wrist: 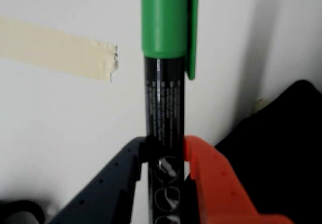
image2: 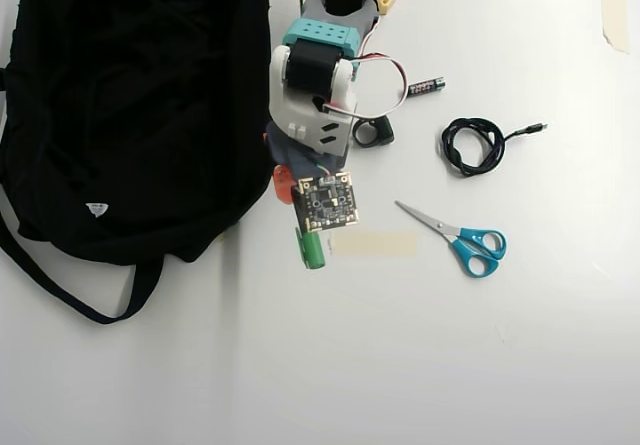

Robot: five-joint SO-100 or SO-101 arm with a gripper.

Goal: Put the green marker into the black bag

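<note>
**Marker in hand, bag off to one side**

Wrist view shows my gripper [wrist: 165, 156] closed on the green marker [wrist: 164, 83], one dark finger and one orange finger pinching the lower barrel, with the green cap pointing away from me. The barrel sits straight between the fingers, so I judge the hold as firm enough to carry.

Beneath the marker lies the bare white table [wrist: 60, 133] with a strip of masking tape [wrist: 60, 53]; a dark edge of the black bag [wrist: 282, 153] fills the lower right corner.

From the overhead view, the marker's cap [image2: 313, 253] pokes out just past my wrist camera board, close beside the bag [image2: 130, 105] but over table rather than over fabric. Scissors [image2: 462, 238], a coiled cable [image2: 472, 145] and a small battery [image2: 425, 86] lie on the far side, well apart.

To do this step well, I should swing toward the bag without loosening, keep the marker above the fabric edge, and release only over an opening, which I cannot make out.
</note>
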